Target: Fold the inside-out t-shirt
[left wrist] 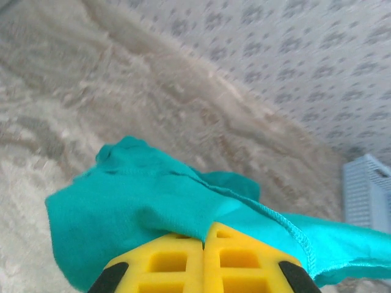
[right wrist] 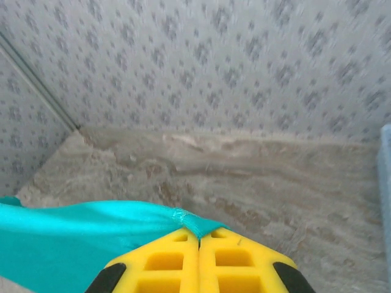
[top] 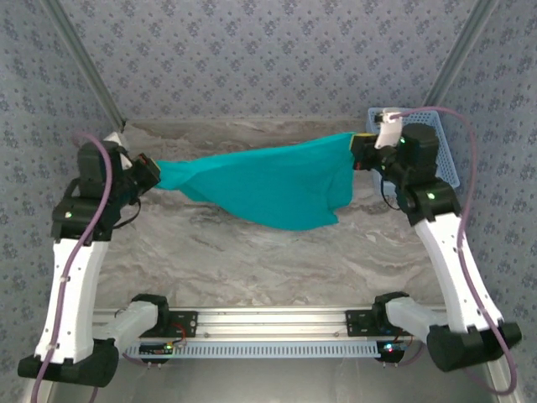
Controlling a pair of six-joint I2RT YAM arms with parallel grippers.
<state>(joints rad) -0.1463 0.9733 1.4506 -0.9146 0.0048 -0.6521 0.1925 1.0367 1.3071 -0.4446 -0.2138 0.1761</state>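
Left tool [top: 154, 173] and right tool [top: 355, 154] each clench the t-shirt [top: 268, 189], stretched between both arms.

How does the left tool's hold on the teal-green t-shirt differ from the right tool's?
The left tool clamps a bunched wad of the teal-green fabric t-shirt, its hem spilling past; the right tool pinches only a thin edge. The right tool is beside the light blue plastic basket; the left tool is far from it. Both are shut on the shirt, which sags between them.
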